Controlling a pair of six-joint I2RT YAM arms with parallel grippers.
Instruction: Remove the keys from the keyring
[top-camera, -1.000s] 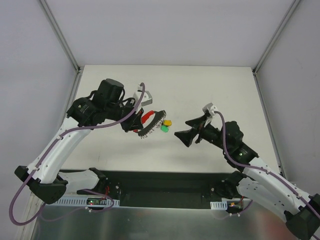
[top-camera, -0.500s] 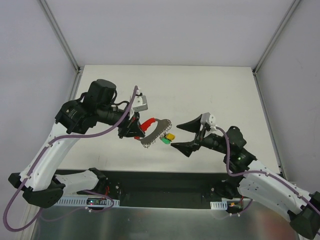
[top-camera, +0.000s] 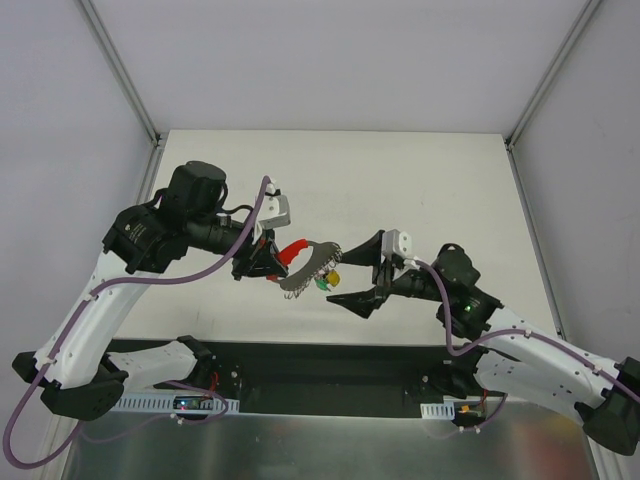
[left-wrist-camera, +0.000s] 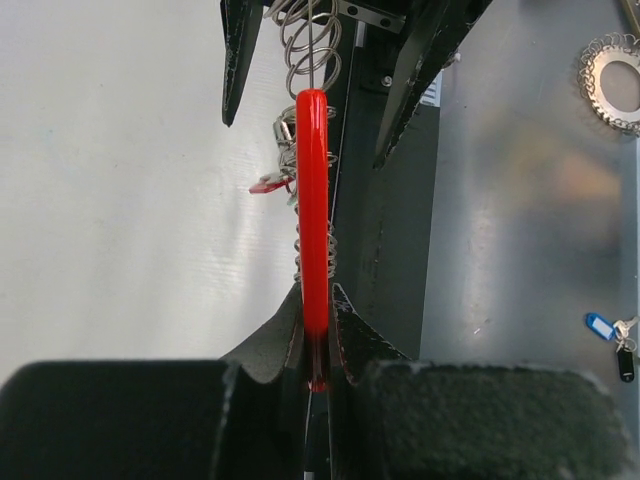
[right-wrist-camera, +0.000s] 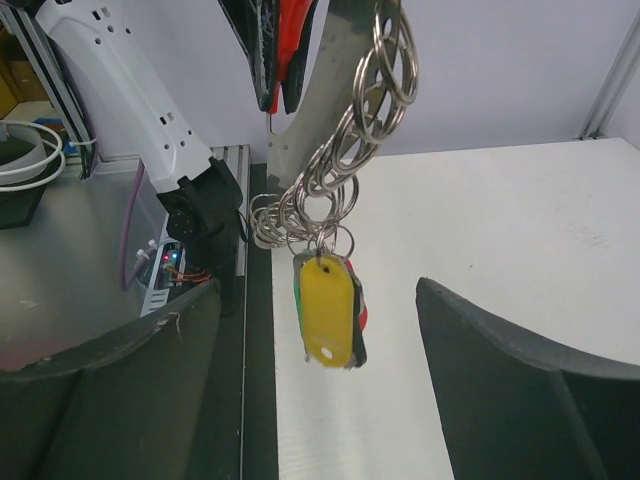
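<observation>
My left gripper (top-camera: 268, 258) is shut on the red loop (top-camera: 295, 248) of the keyring and holds it in the air; in the left wrist view the loop (left-wrist-camera: 313, 200) is edge-on between the jaws. A chain of several silvery wire rings (right-wrist-camera: 350, 150) hangs from it. The keys (right-wrist-camera: 328, 310), with yellow, green and red covers, dangle at the chain's end, above the table (top-camera: 420, 180). My right gripper (top-camera: 338, 275) is open and its fingers straddle the keys without touching them, as the right wrist view (right-wrist-camera: 318, 285) shows.
The black front strip of the table and the arm bases (top-camera: 330, 370) lie below the keys. On the grey metal shelf, another ring of small rings (left-wrist-camera: 612, 80) and a blue key tag (left-wrist-camera: 598, 325) lie at the right.
My right gripper has moved left and now has its open fingers on either side of the hanging keys. My left arm has risen slightly with the keyring.
</observation>
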